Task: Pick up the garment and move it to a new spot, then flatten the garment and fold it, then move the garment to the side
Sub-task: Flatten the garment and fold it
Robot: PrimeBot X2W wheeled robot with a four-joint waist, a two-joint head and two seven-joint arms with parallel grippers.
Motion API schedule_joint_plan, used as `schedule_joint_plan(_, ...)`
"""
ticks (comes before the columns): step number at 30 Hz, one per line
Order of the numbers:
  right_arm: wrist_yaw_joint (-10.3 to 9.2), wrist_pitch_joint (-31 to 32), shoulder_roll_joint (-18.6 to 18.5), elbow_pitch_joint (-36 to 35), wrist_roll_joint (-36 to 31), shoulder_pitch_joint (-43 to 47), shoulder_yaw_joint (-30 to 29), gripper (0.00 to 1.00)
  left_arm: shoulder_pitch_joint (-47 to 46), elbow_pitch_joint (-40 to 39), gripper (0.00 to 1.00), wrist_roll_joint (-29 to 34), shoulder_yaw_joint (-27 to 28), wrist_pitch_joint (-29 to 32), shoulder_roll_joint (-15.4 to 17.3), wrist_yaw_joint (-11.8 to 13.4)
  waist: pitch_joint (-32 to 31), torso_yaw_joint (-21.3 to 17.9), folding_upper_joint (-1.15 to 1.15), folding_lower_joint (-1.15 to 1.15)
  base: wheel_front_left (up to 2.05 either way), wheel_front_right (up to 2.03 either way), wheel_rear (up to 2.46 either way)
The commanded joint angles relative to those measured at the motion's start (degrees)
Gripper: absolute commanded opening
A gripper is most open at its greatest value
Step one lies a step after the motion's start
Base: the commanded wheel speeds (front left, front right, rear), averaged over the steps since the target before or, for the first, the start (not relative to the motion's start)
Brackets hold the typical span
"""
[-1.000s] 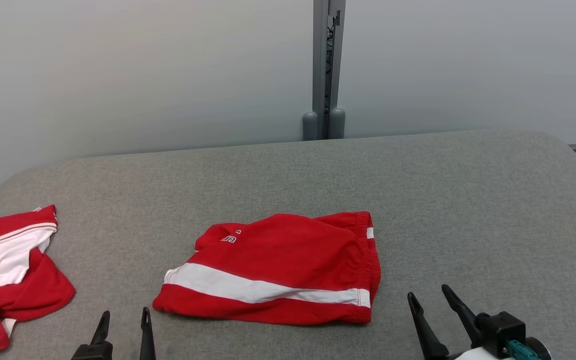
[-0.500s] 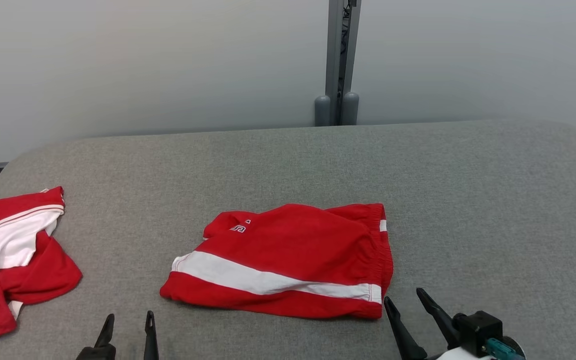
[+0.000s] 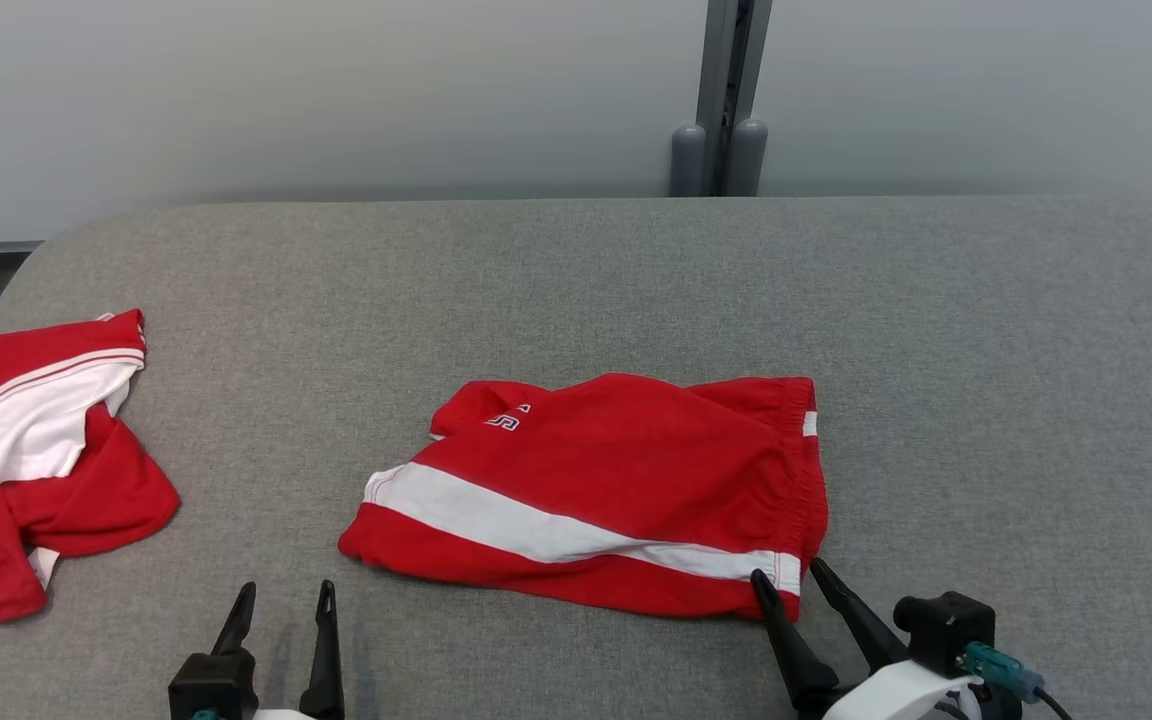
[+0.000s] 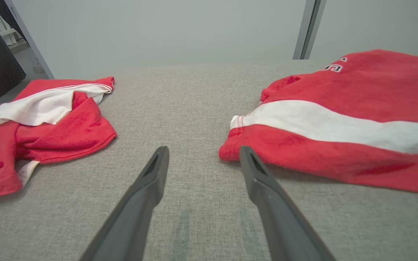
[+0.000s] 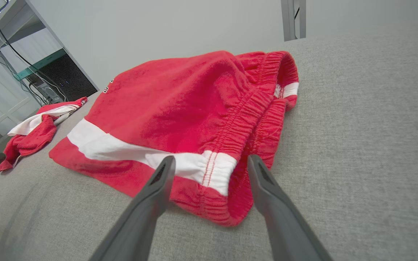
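On grey padded table [image 3: 576, 280], saw red shorts [image 3: 616, 470] lying folded at centre, right gripper [image 3: 786, 572] spread wide flanking near waistband corner, left gripper [image 3: 287, 588] spread wide beside hem corner, nothing held; judged best to pinch all layers low before sliding sideways.
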Motion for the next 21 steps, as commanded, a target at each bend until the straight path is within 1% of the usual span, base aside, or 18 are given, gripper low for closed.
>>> schedule_joint_plan(1, -0.02, -0.02, -0.60, 0.63, 0.81, -1.02, 0.16, 0.94, -1.47, 0.06, 1.00, 0.31, -0.12, -0.03, 0.16, -0.31, 0.77, 0.38, 0.00, 0.00, 0.00, 0.00, 0.00)
schedule_joint_plan(5, -0.02, -0.02, -0.75, 1.72, 2.13, -1.83, 0.60, 0.89, -2.08, 0.15, 1.00, -0.20, -0.61, -0.03, 0.13, -0.27, 1.79, 0.69, 0.00, 0.00, 0.00, 0.00, 0.00)
schedule_joint_plan(7, -0.02, -0.02, -0.90, 1.93, 2.51, -2.39, 0.94, 0.76, -2.66, 0.14, 1.00, -0.52, -0.93, -0.03, 0.14, -0.14, 2.20, 0.70, 0.00, 0.00, 0.00, 0.00, 0.00)
schedule_joint_plan(8, -0.02, -0.02, -0.93, 1.99, 2.88, -2.52, 1.13, 0.64, -2.86, 0.09, 1.00, -0.58, -1.08, -0.03, 0.14, -0.08, 2.36, 0.70, 0.00, 0.00, 0.00, 0.00, 0.00)
schedule_joint_plan(9, -0.02, -0.02, -0.93, 1.96, 3.04, -2.50, 1.25, 0.49, -2.92, 0.03, 1.00, -0.68, -1.23, -0.03, 0.14, -0.03, 2.52, 0.66, 0.00, 0.00, 0.00, 0.00, 0.00)
schedule_joint_plan(10, -0.02, -0.02, -1.04, 1.89, 3.25, -2.56, 1.39, 0.43, -2.98, 0.01, 1.00, -0.87, -1.37, -0.02, 0.13, 0.02, 2.66, 0.58, 0.00, 0.00, 0.00, 0.00, 0.00)
schedule_joint_plan(11, -0.02, -0.02, -1.14, 1.93, 3.54, -2.55, 1.67, 0.18, -3.12, -0.02, 1.00, -0.99, -1.45, -0.03, 0.14, 0.07, 2.76, 0.49, 0.00, 0.00, 0.00, 0.00, 0.00)
schedule_joint_plan(12, -0.02, -0.02, -1.26, 1.99, 3.75, -2.63, 1.79, 0.00, -3.33, -0.13, 1.00, -1.01, -1.62, -0.03, 0.14, -0.04, 2.87, 0.35, 0.00, 0.00, 0.00, 0.00, 0.00)
schedule_joint_plan(15, -0.02, -0.02, -1.75, 1.78, 3.99, -2.90, 1.92, 0.00, -3.81, -0.45, 1.00, -0.87, -2.05, -0.03, 0.13, -0.24, 3.01, -0.01, 0.00, 0.00, 0.00, 0.00, 0.00)
schedule_joint_plan(18, -0.02, -0.02, -3.06, 0.92, 3.55, -2.77, 0.90, 0.00, -3.95, -1.14, 1.00, -2.25, -2.88, -0.03, 0.12, -0.53, 2.95, -0.68, 0.00, 0.00, 0.00, 0.00, 0.00)
schedule_joint_plan(21, -0.02, -0.02, -4.79, 0.11, 2.64, -1.83, -0.03, 0.00, -4.85, -1.34, 1.00, -4.23, -4.25, -0.03, 0.13, -1.58, 2.88, -1.64, 0.00, 0.00, 0.00, 0.00, 0.00)
